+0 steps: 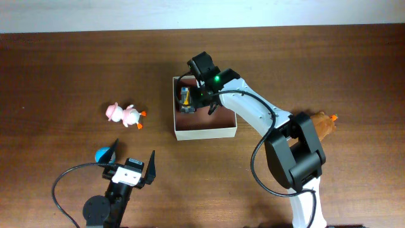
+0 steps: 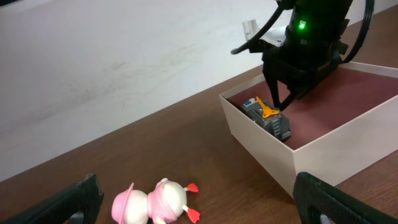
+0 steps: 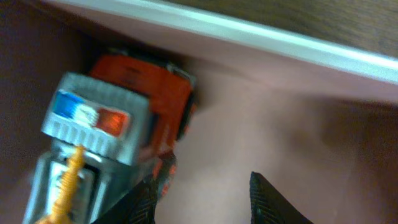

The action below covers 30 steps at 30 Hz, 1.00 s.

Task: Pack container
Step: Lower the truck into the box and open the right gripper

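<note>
Seen from overhead, the right fingers (image 1: 211, 109), slightly apart and holding nothing, sit inside the container (image 1: 205, 133) just right of a toy truck (image 1: 185, 100) lying lengthwise along its left wall.

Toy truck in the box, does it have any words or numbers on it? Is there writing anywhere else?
There are no words or numbers to read anywhere.
Toy truck: only a blurred blue, white and red patch on its grey top; no letters show.
Container: plain white walls, no writing.
</note>
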### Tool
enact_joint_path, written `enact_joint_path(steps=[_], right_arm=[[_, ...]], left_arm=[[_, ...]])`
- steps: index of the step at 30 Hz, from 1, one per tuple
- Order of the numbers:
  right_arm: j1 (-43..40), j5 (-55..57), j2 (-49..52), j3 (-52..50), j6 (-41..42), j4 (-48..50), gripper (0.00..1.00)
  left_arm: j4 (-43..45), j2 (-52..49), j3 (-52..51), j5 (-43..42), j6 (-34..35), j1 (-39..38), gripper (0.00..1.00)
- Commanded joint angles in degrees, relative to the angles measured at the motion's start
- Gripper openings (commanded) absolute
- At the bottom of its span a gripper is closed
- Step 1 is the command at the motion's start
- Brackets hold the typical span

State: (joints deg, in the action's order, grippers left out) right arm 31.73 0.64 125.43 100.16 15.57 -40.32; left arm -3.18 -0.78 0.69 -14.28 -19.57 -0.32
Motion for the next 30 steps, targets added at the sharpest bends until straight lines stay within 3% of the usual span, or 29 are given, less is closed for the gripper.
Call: enact_joint_path(steps=[1, 30], right_arm=[[0.5, -3.4, 0.7, -0.3, -1.8, 1.4, 0.43], [-0.2, -4.6, 0.7, -0.3, -8.1, 6.1, 0.48]], left_arm=[[-0.3, 0.5, -0.2, 0.4, -0.2, 0.0, 1.00], [-0.3, 0.5, -0.2, 0.4, -0.3, 0.0, 1.00]])
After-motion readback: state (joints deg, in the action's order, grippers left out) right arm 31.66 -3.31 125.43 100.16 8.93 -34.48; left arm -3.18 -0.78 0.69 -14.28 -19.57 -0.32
